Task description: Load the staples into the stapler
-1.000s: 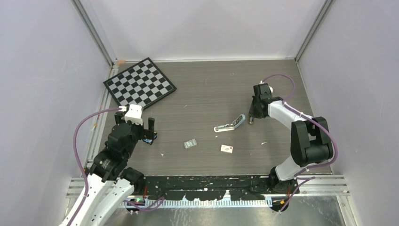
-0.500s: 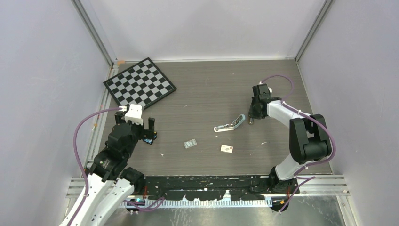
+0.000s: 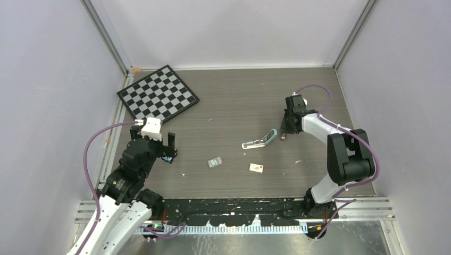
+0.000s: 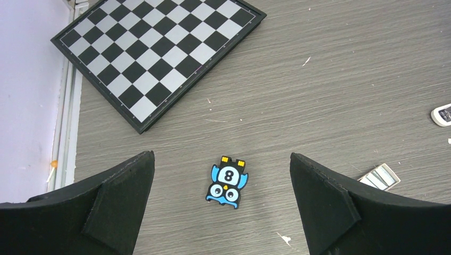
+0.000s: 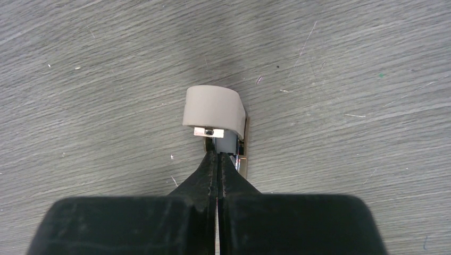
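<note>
Top view looks down; left wrist shares chessboard (image 3: 158,93); right seemingly close.

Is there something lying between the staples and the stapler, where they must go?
Nothing visible does. The white box lies well off the line from staples to stapler, below the stapler in the top view.

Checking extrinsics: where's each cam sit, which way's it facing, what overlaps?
Top external: above and behind the bases, looking down on the table; both arms show.
Left wrist: on the left arm, facing down; open left gripper frames a black-and-blue gadget.
Right wrist: facing straight down; shut right gripper at a tan block.
Shared: top and left wrist both see the chessboard and staples.
</note>
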Motion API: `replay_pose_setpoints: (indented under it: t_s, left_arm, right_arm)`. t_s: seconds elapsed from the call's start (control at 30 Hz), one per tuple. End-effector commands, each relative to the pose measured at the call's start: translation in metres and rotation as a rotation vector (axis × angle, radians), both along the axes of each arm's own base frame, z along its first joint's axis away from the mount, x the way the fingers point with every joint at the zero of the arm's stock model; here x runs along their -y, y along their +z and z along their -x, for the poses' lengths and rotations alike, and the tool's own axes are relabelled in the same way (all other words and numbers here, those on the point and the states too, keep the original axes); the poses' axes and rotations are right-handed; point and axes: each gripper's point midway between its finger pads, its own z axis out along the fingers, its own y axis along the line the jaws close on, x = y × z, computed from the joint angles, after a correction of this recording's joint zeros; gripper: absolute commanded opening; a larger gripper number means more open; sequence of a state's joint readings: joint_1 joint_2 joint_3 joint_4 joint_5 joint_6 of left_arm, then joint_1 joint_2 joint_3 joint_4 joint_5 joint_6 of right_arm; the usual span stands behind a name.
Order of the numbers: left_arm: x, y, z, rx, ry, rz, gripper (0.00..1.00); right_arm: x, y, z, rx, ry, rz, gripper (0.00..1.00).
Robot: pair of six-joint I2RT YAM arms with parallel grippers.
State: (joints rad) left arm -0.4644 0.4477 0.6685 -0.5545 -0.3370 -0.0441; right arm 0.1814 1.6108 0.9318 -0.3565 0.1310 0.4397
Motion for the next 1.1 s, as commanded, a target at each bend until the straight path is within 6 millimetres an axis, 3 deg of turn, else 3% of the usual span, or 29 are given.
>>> replay_pose_setpoints:
  t_s: [0.0, 0.43, 0.77, 1.07]
  left_arm:
    - [0.003, 0.01, -0.006, 0.044, -0.001, 0.017, 1.0]
    - [0.004, 0.009, -0.006, 0.037, -0.005, 0.016, 1.0]
    - [0.009, 0.005, -0.006, 0.019, -0.021, 0.03, 1.0]
    - [0.009, 0.006, -0.004, 0.022, -0.027, 0.037, 1.0]
  right_arm:
    - [0.003, 0.013, -0.007, 0.056, -0.004, 0.005, 0.01]
    - [0.004, 0.044, -0.007, 0.127, -0.012, -0.004, 0.01]
    - [-0.001, 0.08, -0.013, 0.237, -0.005, -0.039, 0.01]
    - [0.004, 0.052, -0.009, 0.132, -0.051, -0.014, 0.18]
